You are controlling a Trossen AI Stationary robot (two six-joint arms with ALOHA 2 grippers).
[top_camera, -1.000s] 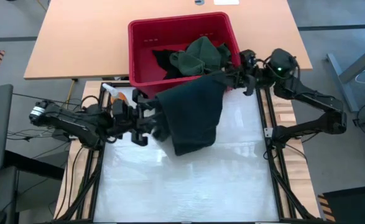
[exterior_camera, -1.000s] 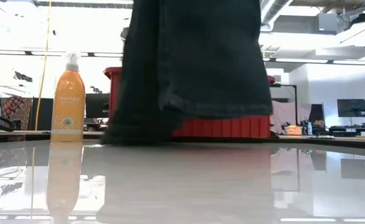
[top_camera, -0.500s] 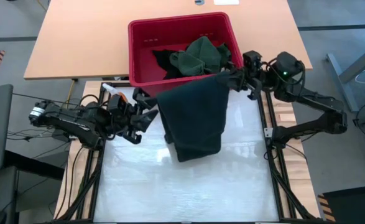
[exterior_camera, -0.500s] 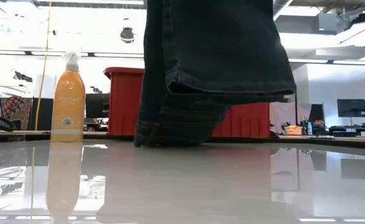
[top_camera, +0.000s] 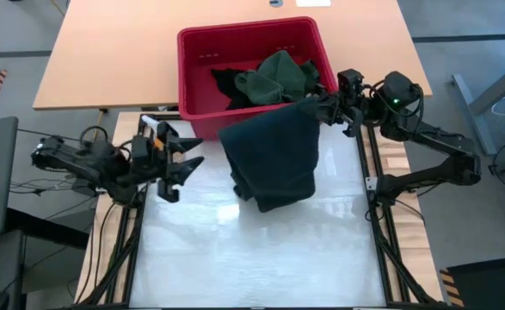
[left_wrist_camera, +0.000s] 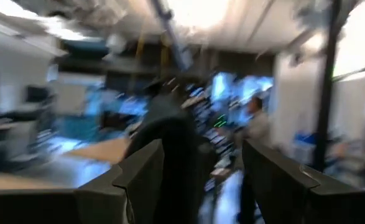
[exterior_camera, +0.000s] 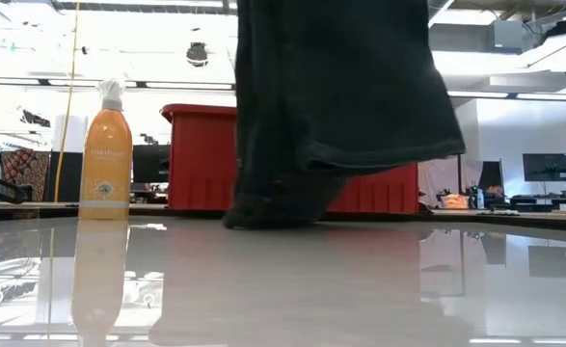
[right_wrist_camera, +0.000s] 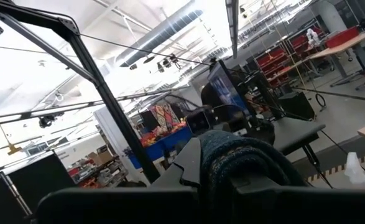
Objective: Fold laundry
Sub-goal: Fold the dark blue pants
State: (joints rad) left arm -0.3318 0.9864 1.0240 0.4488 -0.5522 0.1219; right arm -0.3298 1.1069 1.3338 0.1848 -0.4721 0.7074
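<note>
One orange bottle (exterior_camera: 105, 154) beside red bin (exterior_camera: 198, 159)

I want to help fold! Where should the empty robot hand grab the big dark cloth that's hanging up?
Probably the free upper corner of the dark hanging cloth garment, nearest the open left gripper, coming in from that side. The right gripper pinches the other top corner beside the red plastic bin, so the cloth droops and its bottom hangs just above the white table. Lifting both top corners should spread it flat.

Left wrist view is motion-blurred, background unreadable. Hanging dark garment (exterior_camera: 345, 106) is cut off at the low view's top edge and hides part of the red bin (exterior_camera: 201, 159).
</note>
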